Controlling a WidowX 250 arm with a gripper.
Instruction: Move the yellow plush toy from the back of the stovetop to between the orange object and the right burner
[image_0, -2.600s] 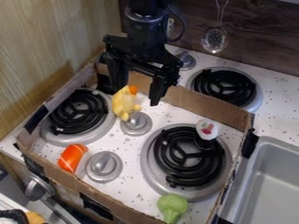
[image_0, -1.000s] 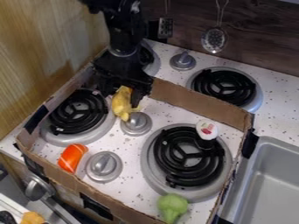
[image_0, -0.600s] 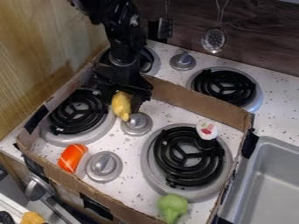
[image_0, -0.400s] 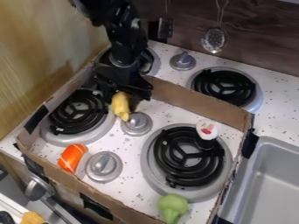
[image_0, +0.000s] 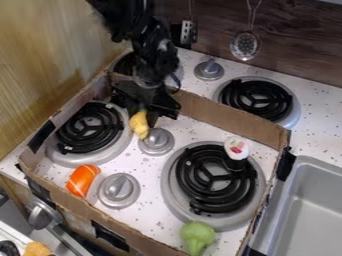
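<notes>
Near edge of the stovetop: broccoli (image_0: 197, 237) stands inside the cardboard wall (image_0: 135, 234), unmoved through the frames. Left of it and a little farther in, the orange piece (image_0: 82, 180) lies tilted beside the near knob (image_0: 119, 190), also unchanged. The white-topped item (image_0: 236, 148) keeps its place on the right burner (image_0: 215, 185); sink (image_0: 304, 212) to the right, outside the wall.

Farther back: yellow toy (image_0: 139, 125) just beside the middle knob (image_0: 156, 141), right of the left burner (image_0: 89, 128). Its lower end shows; the upper part is hidden at the gripper (image_0: 144, 117). More of the toy was visible in the first frame.

The jaws stood wide then, above the toy; now down at it. Cannot tell how wide they stand, or whether they grip it. Since the last frame the arm (image_0: 147, 60) has shifted slightly right.

Farthest: slotted turner (image_0: 188, 32), covered by the arm at first, now shows left of the skimmer (image_0: 245, 45).
</notes>
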